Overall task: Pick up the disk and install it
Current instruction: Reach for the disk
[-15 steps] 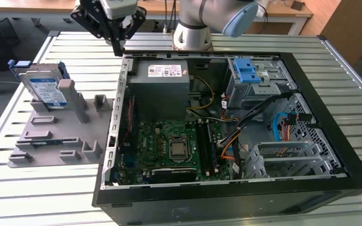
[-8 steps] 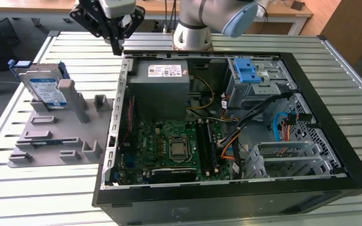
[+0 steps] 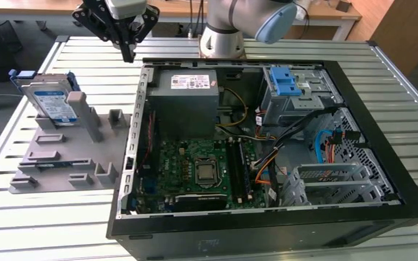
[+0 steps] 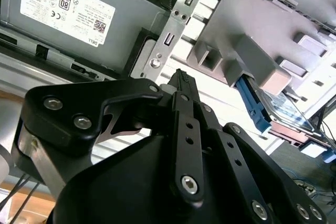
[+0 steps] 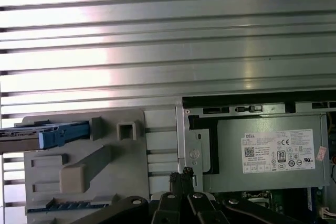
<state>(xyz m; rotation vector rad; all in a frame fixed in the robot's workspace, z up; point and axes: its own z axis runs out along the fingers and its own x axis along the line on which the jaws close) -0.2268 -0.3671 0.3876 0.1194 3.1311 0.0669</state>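
Observation:
The disk [image 3: 54, 104] stands on edge in a slot of the grey holder [image 3: 63, 152] at the exterior view's left; it is silver with a white-and-blue label and a blue bracket. The first wrist view shows its blue bracket edge-on [image 5: 58, 134], and in the second wrist view it leans in the holder [image 4: 277, 106]. My gripper [image 3: 128, 55] hangs above the table between the holder and the open computer case, apart from the disk. Its black fingers meet at the tips [image 5: 184, 174] [image 4: 181, 75], shut with nothing between them.
The open computer case [image 3: 383, 157] lies flat at the exterior view's right, with the power supply [image 3: 187, 92], motherboard [image 3: 202, 168] and loose cables inside. A grey drive cage with a blue-latched tray [image 3: 284, 81] sits at its far corner. The table is slatted metal [image 3: 49, 228].

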